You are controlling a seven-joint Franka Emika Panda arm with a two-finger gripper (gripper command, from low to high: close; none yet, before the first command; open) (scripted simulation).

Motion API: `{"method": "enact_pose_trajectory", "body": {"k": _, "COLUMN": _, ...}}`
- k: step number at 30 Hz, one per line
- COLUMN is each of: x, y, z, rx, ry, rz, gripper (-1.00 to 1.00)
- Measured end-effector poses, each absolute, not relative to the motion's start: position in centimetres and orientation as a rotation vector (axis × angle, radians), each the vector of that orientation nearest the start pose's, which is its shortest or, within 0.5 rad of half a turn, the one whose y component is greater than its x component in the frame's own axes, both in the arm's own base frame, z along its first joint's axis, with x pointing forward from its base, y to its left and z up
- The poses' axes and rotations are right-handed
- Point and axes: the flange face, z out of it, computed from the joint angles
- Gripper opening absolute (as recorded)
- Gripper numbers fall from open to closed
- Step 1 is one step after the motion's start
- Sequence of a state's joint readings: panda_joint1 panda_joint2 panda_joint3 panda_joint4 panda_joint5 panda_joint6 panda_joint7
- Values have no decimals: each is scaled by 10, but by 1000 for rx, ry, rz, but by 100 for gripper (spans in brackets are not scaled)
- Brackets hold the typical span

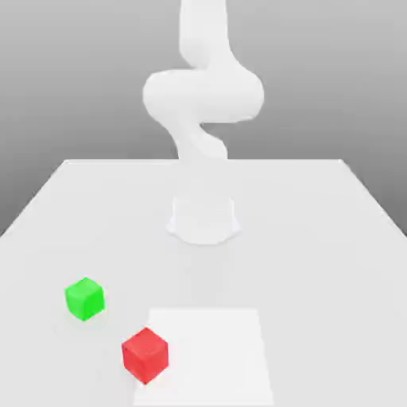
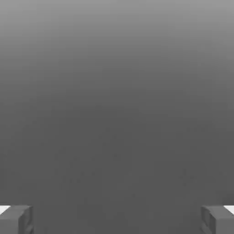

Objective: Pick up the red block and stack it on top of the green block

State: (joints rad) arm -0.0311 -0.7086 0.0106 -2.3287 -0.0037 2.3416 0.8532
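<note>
We find the red block resting on the table, one corner toward the camera (no long axis), green block nearby on the exterior view's left, apart, gripper fingers spread wide, holding nothing.
</note>
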Motion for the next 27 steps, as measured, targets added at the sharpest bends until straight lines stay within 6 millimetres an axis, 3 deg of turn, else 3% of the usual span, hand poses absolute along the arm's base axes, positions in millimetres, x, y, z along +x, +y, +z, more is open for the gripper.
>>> {"method": "enact_pose_trajectory", "body": {"k": 6, "x": 444, "y": -30, "z": 551, "rx": -2467, "ry": 1423, "rz": -711, "gripper": 0}}
{"method": "enact_pose_trajectory", "body": {"k": 12, "x": 471, "y": -56, "z": 429, "rx": -2438, "ry": 1694, "rz": -473, "gripper": 0}}
{"method": "enact_pose_trajectory", "body": {"k": 17, "x": 466, "y": -76, "z": 326, "rx": -2380, "ry": 1915, "rz": -265, "gripper": 0}}
{"method": "enact_pose_trajectory", "body": {"k": 22, "x": 440, "y": -89, "z": 229, "rx": -2292, "ry": 2127, "rz": -46, "gripper": 0}}
{"method": "enact_pose_trajectory", "body": {"k": 27, "x": 435, "y": -89, "z": 164, "rx": -2275, "ry": 2165, "rz": -1, "gripper": 0}}
